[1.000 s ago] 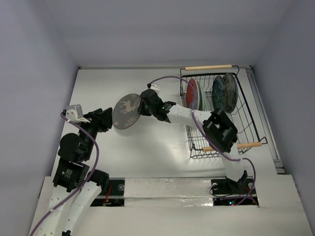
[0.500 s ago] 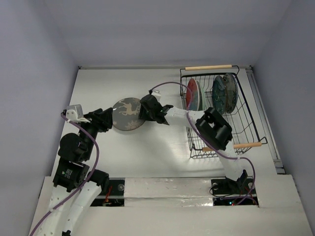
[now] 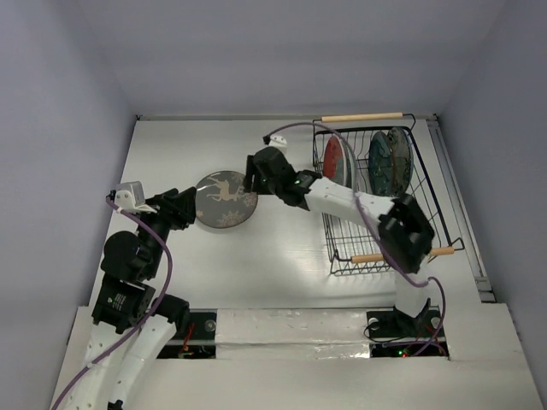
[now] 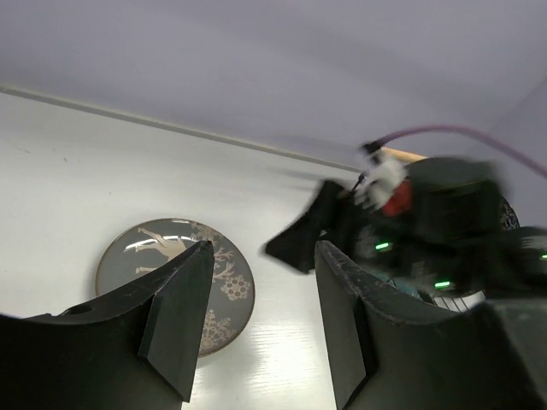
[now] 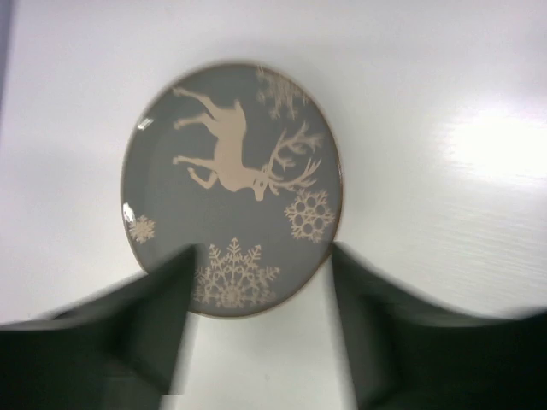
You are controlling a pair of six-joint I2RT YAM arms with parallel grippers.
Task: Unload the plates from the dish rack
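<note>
The dark grey deer plate (image 3: 226,199) lies flat on the worktop (image 3: 282,248), left of the dish rack (image 3: 363,117), where a red plate (image 3: 333,162) and a teal plate (image 3: 389,161) stand on edge. The right hand (image 5: 261,359), blurred but with fingers spread, hovers at the deer plate's rack-side edge, seemingly clear of it. The left hand (image 4: 261,329) is spread too, near the opposite edge.

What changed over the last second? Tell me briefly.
The right hand let go of the deer plate, now flat on the table, and pulled back toward the rack. The left hand, open near the plate, and the plates in the rack stayed put.
</note>
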